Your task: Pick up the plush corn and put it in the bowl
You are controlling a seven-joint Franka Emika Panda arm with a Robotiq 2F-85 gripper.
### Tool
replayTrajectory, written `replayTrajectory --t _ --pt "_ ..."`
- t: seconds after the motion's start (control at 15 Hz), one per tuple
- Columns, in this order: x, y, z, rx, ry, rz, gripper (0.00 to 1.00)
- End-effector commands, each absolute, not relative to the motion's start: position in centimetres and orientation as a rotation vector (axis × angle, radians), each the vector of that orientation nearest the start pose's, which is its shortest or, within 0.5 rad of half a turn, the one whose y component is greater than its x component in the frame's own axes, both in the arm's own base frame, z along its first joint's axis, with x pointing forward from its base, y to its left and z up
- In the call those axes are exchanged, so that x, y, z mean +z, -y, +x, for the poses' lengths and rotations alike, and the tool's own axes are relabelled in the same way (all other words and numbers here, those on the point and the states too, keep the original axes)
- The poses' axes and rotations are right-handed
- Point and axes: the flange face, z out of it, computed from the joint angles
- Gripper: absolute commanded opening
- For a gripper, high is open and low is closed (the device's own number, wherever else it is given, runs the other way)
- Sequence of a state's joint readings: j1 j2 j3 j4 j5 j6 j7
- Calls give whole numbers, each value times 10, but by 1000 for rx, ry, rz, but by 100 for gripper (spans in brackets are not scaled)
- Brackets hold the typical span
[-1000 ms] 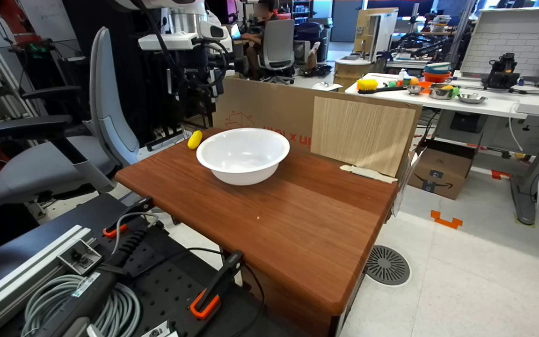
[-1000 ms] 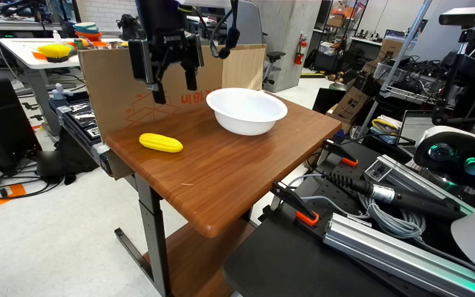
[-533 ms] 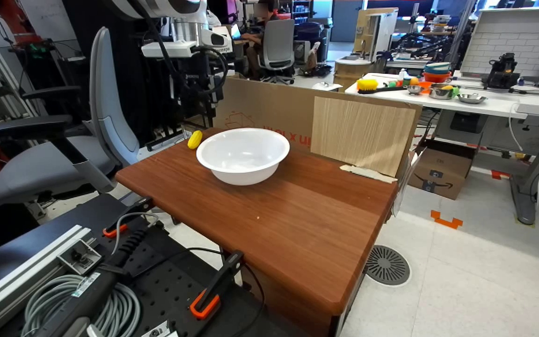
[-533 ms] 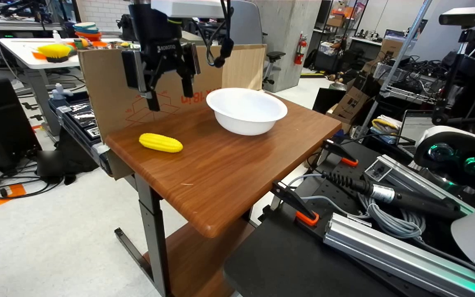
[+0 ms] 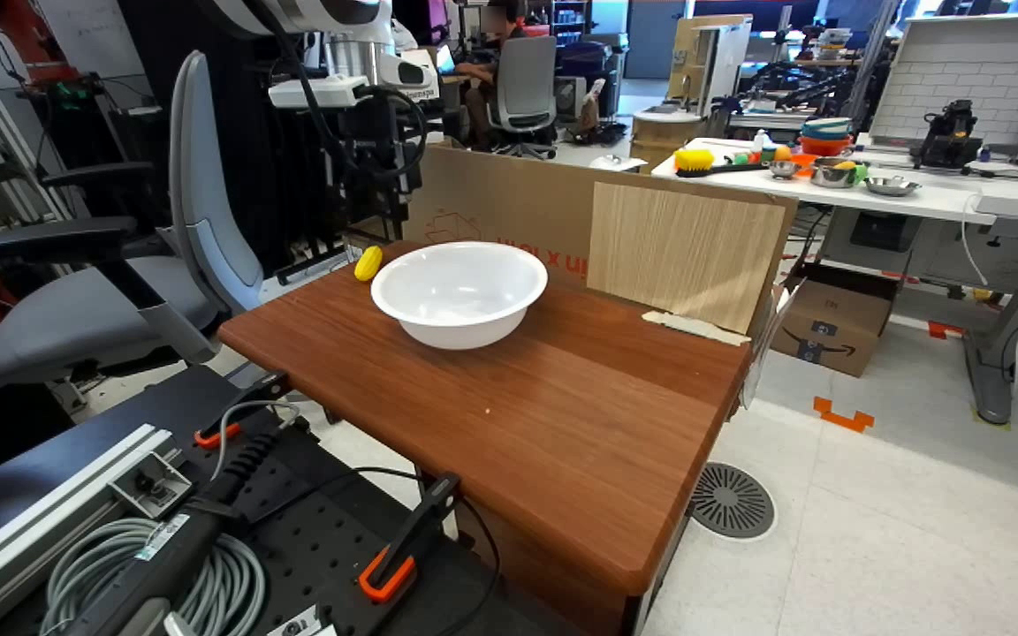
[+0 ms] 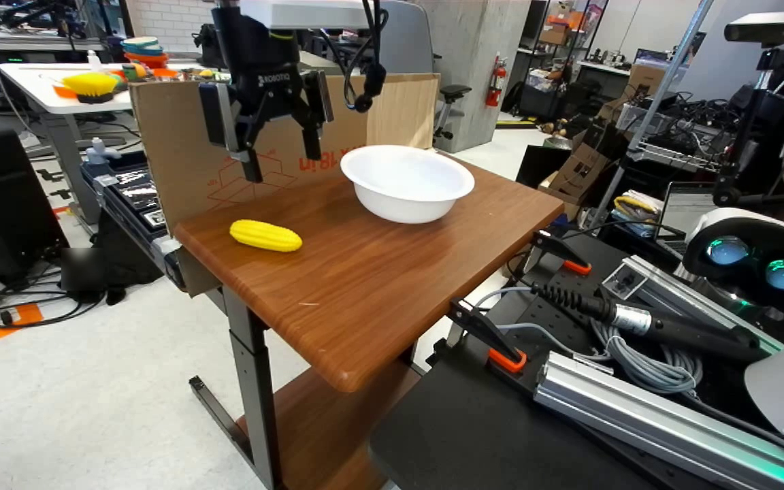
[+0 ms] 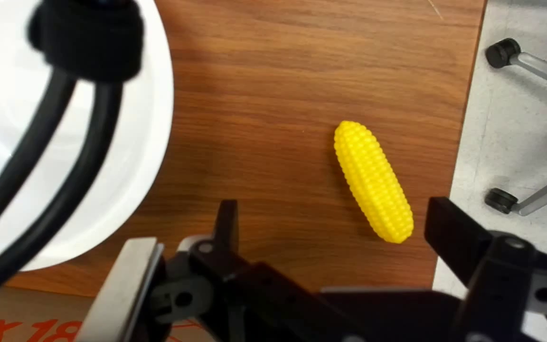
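One corn near table edge, apart from bowl, pincer spread

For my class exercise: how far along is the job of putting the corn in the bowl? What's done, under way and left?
Done: no part of the transfer yet; the plush corn lies on the table, outside the bowl.
In hand: perhaps lining up for the grasp; the open gripper hangs above the table, holding nothing.
Left: grasping, lifting, carrying and releasing, since corn and bowl are apart.
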State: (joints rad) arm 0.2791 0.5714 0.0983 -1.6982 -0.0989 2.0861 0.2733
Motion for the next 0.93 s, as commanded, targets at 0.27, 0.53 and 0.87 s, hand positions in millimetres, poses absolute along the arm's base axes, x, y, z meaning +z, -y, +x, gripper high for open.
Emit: replayTrajectory --t 0.27,0.53,0.87 --pt "252 -237 616 348 218 -3244 100" --pt "252 -234 610 325 237 -3244 100" --pt "240 -242 617 316 274 -3274 100"
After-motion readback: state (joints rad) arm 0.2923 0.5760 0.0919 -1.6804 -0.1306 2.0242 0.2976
